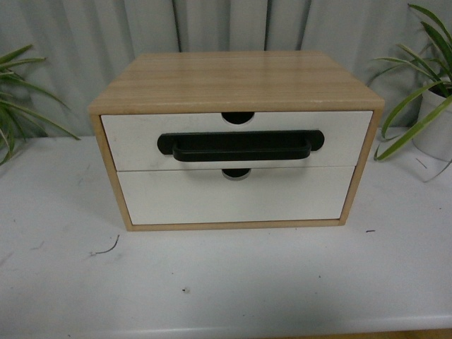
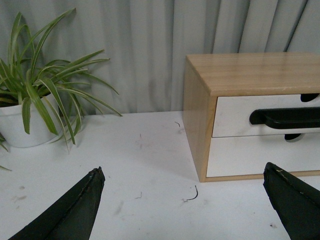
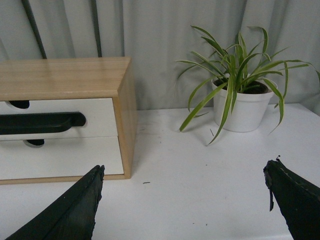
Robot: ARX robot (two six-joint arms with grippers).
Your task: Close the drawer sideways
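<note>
Both grippers hold nothing: the left gripper (image 2: 182, 200) has its black fingers spread wide over the white table (image 1: 226, 289), and the right gripper (image 3: 182, 200) is spread just as wide. Neither arm shows in the front view. At the table's centre stands a light wood cabinet (image 1: 236, 81) with two white-fronted drawers. The drawer (image 1: 134, 141) is the upper one, wide and shallow, with a long black bar handle (image 1: 240, 146) across its middle and a semicircular notch (image 1: 237, 117) at 12 o'clock in its top edge. Its front sits about flush with the cabinet's frame. Potted plants stand at 9 o'clock (image 2: 35, 107) and 3 o'clock (image 3: 240, 95) of the cabinet.
</note>
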